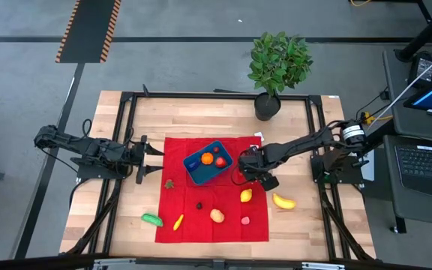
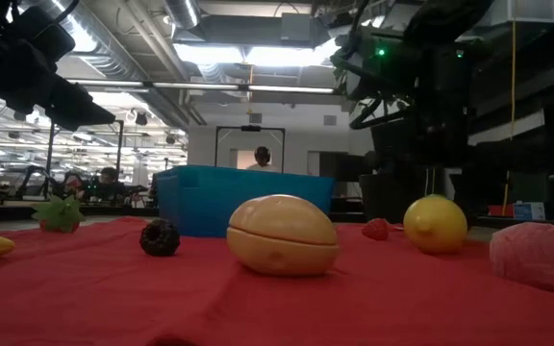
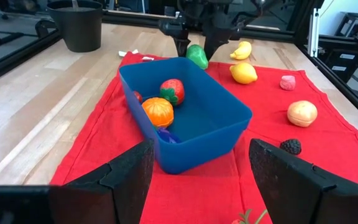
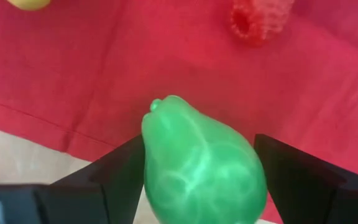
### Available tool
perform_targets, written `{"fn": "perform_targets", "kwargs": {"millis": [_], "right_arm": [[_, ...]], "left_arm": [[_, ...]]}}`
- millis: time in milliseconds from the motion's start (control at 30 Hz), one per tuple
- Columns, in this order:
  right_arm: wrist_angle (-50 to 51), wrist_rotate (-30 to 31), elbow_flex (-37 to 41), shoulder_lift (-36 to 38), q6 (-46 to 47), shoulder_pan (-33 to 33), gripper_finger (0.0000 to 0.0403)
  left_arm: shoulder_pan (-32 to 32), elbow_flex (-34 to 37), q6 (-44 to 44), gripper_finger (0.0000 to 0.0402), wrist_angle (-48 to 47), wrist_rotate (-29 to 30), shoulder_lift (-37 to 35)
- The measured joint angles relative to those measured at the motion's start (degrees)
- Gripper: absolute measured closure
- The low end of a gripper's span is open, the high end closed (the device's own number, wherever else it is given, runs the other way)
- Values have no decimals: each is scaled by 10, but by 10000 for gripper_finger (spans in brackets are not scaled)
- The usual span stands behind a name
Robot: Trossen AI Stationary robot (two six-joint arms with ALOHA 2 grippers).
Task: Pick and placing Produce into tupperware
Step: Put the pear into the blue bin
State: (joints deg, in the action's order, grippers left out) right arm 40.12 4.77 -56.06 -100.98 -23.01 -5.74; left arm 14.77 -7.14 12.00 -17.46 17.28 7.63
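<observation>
Right gripper (image 4: pixel 197 152) has its two fingers spread wide around a green pear (image 4: pixel 204 168), one finger against each flank of the fruit; the pear hangs over the edge of the red cloth (image 4: pixel 104 68), with bare wood showing just past the hem; a red berry-shaped piece (image 4: pixel 261 18) lies on the cloth a little beyond it. From above, this gripper sits just beside the right end of the blue tupperware (image 1: pixel 193 177), which stands tilted near the middle of the cloth's upper half; inside it lie an orange (image 1: pixel 207 159) and a strawberry (image 1: pixel 220 162), close together, and the left wrist view shows a small dark blue piece (image 3: pixel 166 135) tucked under the orange.

Farther out on the cloth rest a lemon (image 1: pixel 246 196), a pink berry (image 1: pixel 245 221), a tan rounded piece (image 1: pixel 217 215), a blackberry (image 1: pixel 199 205) and a small leafy green piece (image 1: pixel 169 183), all well apart from one another; a yellow piece (image 1: pixel 178 222) lies at the cloth's lower left edge; a banana (image 1: pixel 283 201) and a green vegetable (image 1: pixel 152 220) lie off the cloth on the wooden table (image 1: pixel 201 112).

Left gripper (image 1: pixel 156 160) waits at the cloth's left edge, its jaws open and empty, pointing toward the tupperware; a potted plant (image 1: pixel 276 64) stands at the table's far edge.
</observation>
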Motion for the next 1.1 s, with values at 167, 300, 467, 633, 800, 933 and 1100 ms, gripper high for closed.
{"fn": "perform_targets", "kwargs": {"millis": [167, 300, 467, 633, 800, 933, 1100], "right_arm": [[0, 0, 0, -3, 0, 0, 112], [5, 0, -5, -4, 1, 0, 122], [12, -1, -9, -6, 2, 0, 162], [14, 0, -10, -6, 2, 0, 170], [16, 0, -10, -5, 8, 0, 164], [21, 3, -9, -2, 19, 0, 170], [36, 6, -9, 4, 38, 0, 170]], "left_arm": [[0, 0, 0, 147, 0, 0, 0], [0, 0, 0, 147, -1, 0, 0], [0, 0, 0, 147, -1, 0, 0], [0, 0, 0, 147, -1, 0, 0], [0, 0, -1, 147, -1, 0, 0], [0, 0, -1, 147, -1, 0, 0], [0, 0, -1, 147, -1, 0, 0]]}}
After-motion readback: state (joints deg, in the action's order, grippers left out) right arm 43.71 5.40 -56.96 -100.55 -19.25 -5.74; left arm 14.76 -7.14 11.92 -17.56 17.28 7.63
